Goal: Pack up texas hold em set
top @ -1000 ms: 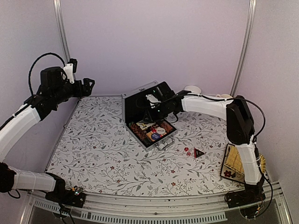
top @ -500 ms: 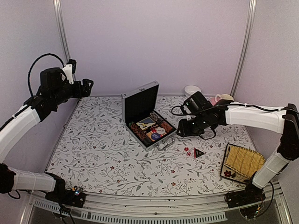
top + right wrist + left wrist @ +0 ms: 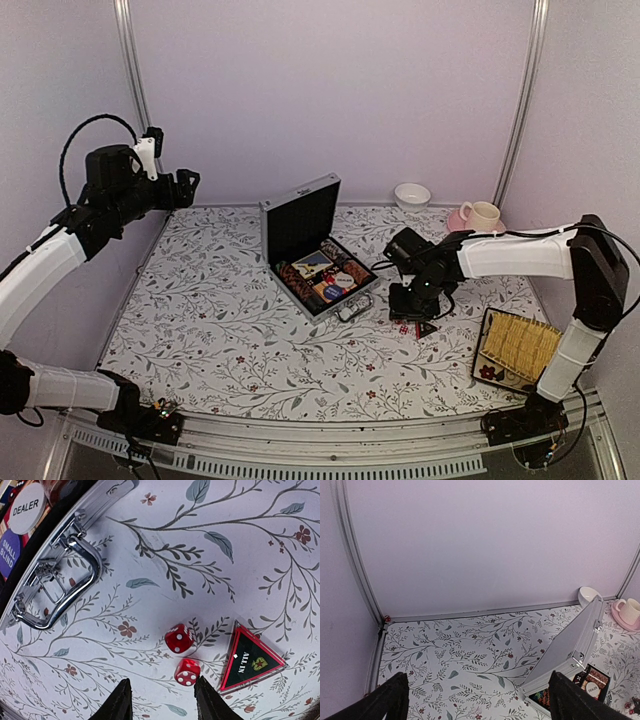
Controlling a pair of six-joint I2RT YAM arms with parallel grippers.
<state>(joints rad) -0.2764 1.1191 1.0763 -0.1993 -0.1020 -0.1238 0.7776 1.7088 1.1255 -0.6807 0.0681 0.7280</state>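
Guide: Right arm has swung out of the case (image 3: 298, 222) since a second ago and now hangs low off its front right corner. The left arm has not moved.

Listener: What does the overhead view show?

Guide: A flowered counter (image 3: 220, 300). The case sits mid-counter, lid up, chips (image 3: 340, 280) in its base. The right claw (image 3: 408, 310) points down just right of the case handle (image 3: 355, 308), with the marker (image 3: 427, 327) beside it. The left claw (image 3: 192, 183) is raised high at the far left, well apart from everything. A yellow tray (image 3: 520, 345) lies near right; a cup (image 3: 482, 214) and bowl (image 3: 412, 194) stand at the back.

Listener: And the left wrist?

Guide: That claw (image 3: 477, 677) is spread wide and holds nothing. Ahead, beyond its right finger, is the lid's silver back.

Listener: The right wrist?

Guide: Its claw (image 3: 162, 680) is parted and empty. Two red dice (image 3: 179, 638) lie together on the counter just ahead of the fingers. The nearer die is close to one fingertip; I cannot tell if they touch. The triangular marker, reading ALL IN, lies just beside the dice. The handle lies flat at upper left.
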